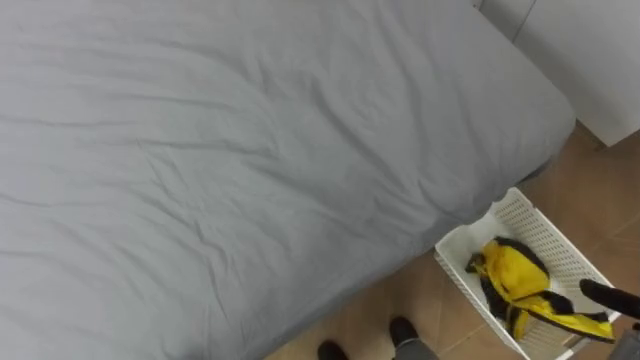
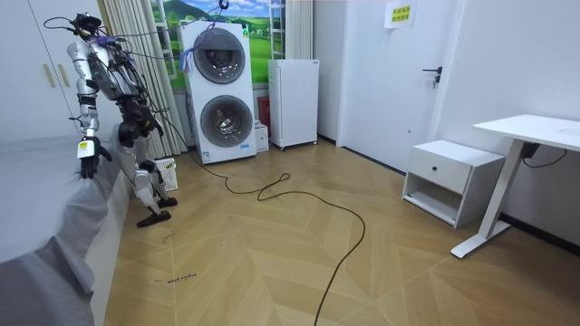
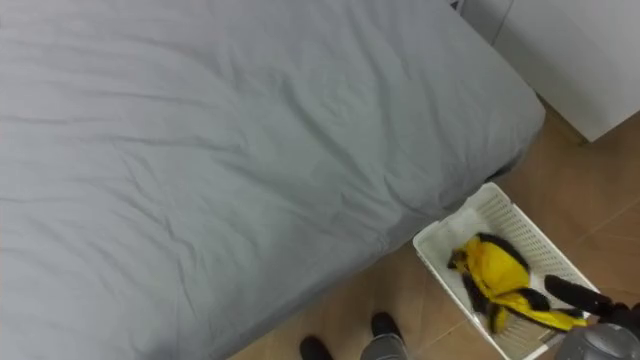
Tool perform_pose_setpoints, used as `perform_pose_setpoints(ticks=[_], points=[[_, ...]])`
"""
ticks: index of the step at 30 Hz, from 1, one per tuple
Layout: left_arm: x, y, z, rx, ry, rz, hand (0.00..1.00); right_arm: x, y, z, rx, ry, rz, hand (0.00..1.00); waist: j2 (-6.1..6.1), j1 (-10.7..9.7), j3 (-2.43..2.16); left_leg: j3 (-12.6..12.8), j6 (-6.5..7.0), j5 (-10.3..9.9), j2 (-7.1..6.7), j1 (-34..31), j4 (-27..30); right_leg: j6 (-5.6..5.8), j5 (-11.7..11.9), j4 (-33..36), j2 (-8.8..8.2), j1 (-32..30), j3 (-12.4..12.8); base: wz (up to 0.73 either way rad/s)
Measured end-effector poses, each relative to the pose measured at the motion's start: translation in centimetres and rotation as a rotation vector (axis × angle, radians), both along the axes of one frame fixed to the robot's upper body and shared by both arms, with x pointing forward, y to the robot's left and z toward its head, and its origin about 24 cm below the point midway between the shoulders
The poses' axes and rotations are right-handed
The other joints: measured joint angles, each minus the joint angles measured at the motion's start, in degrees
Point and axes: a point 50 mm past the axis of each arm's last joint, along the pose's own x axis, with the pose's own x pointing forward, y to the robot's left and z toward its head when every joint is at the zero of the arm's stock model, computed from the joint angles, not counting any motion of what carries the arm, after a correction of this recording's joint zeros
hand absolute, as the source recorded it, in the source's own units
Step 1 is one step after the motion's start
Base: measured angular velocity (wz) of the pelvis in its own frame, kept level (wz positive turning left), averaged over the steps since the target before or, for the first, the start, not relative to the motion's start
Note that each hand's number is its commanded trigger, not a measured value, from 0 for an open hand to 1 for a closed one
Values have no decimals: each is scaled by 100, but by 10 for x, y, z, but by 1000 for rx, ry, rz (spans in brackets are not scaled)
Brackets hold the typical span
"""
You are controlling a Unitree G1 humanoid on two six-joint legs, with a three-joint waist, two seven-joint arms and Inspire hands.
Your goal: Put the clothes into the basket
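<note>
Left eye view: a bed point(image 1: 250, 150) under a wrinkled grey sheet takes up most of the scene, running up toward a white wardrobe point(image 1: 590, 60) in the top right corner. On the wooden floor point(image 1: 590, 190) at the lower right, just beside the bed's corner, stands a white slatted basket point(image 1: 520, 208). The clothes point(image 1: 515, 280) – one bright yellow bundle with black parts – lie inside the basket, and a yellow strip trails toward its near end. The robot's right hand point(image 1: 610, 298) comes in from the right edge, low over the basket. Its dark fingers reach out straight toward the bundle and are not curled around any cloth.

Right eye view: the same scene, with the straight fingers ending just beside the yellow cloth.

Room view: the robot stands at the bedside on the room view's left, leaning over the mattress, with the basket on the floor by its legs. Its left hand point(image 2: 88, 163) hangs over the bed's edge – too small to tell whether it is open or closed. Behind it stand two stacked washing machines point(image 2: 222, 91) and a small white fridge point(image 2: 294, 101). Well apart, on the room view's right, are a low nightstand point(image 2: 449, 177) and a white counter point(image 2: 544, 127).
</note>
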Motion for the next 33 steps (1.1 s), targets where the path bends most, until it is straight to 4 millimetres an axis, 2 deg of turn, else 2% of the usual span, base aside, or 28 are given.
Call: perform_pose_setpoints(ticks=[6, 9, 12, 13, 15, 16, 18, 20, 22, 23, 24, 27, 29, 33], points=[[1, 2, 1, 10, -9, 2, 0, -5, 0, -2, -4, 7, 10, 0, -55, 1, -9, -25, -2, 11, 7, 73, 19, -12, -39, -18, -49, 118, -107, 9], [-3, 6, 2, 21, -13, 2, 0, -16, -1, -7, -6, 36, 8, 0, -122, 16, -8, -88, -6, 11, 34, 221, 41, -24, -43, -143, -62, 364, -220, 13], [-10, 20, 6, 54, -48, -8, 0, -35, -3, -15, -1, 82, -10, 0, -317, 175, -34, -104, -35, 5, 65, 448, -11, -46, -37, -333, -35, 638, -290, 10], [-10, 24, 8, 69, -56, -18, 0, -40, -3, -16, -1, 93, -14, 0, -365, 186, -36, -181, -39, 3, 74, 510, -25, -65, -22, -393, -46, 758, -390, 30], [-10, 27, 10, 84, -63, -36, 0, -49, -3, -20, 7, 102, -28, 0, -408, 238, -54, -228, -41, 3, 84, 666, -63, -63, 18, -561, -37, 1024, -505, 34], [-10, 28, 10, 92, -68, -45, 0, -53, 0, -23, 17, 110, -23, 0, -447, 326, -75, -242, -46, -1, 83, 787, -109, -64, 31, -652, -27, 1185, -571, 28], [-10, 30, 11, 102, -76, -54, 0, -57, 9, -31, 54, 118, 1, 0, -495, 324, -102, -422, -58, -8, 71, 915, -140, -66, 52, -823, -44, 1446, -752, 44], [-10, 31, 12, 121, -77, -91, 0, -63, 25, -42, 96, 134, 66, 0, -592, 374, -154, -634, -65, -4, 32, 1092, -195, -66, 52, -988, -62, 1756, -907, 46], [-13, 31, 13, 126, -81, -90, 0, -62, 40, -49, 130, 143, 123, 0, -662, 429, -178, -692, -78, -10, 26, 1246, -230, -64, 62, -1125, -68, 1985, -996, 25], [-13, 31, 13, 129, -85, -91, 0, -64, 49, -54, 160, 158, 152, 0, -706, 429, -188, -805, -82, -12, 7, 1322, -231, -64, 65, -1214, -75, 2147, -1074, 46], [-10, 30, 13, 131, -95, -92, 0, -64, 57, -58, 187, 163, 173, 0, -737, 442, -194, -912, -82, -13, -15, 1367, -233, -60, 68, -1275, -84, 2261, -1152, 47], [-8, 26, 13, 123, -114, -86, 0, -62, 69, -63, 223, 172, 228, 0, -768, 552, -189, -1025, -82, -13, -47, 1479, -240, -44, 80, -1360, -99, 2451, -1242, 26], [-6, 20, 12, 117, -134, -85, 0, -63, 82, -69, 266, 194, 310, 0, -818, 586, -182, -1208, -82, -13, -79, 1543, -245, -40, 85, -1427, -142, 2617, -1454, 36], [-4, 15, 12, 107, -172, -88, 0, -67, 96, -76, 327, 211, 361, 0, -934, 626, -187, -1455, -81, -12, -148, 1573, -231, -25, 64, -1533, -173, 2809, -1696, 39]])
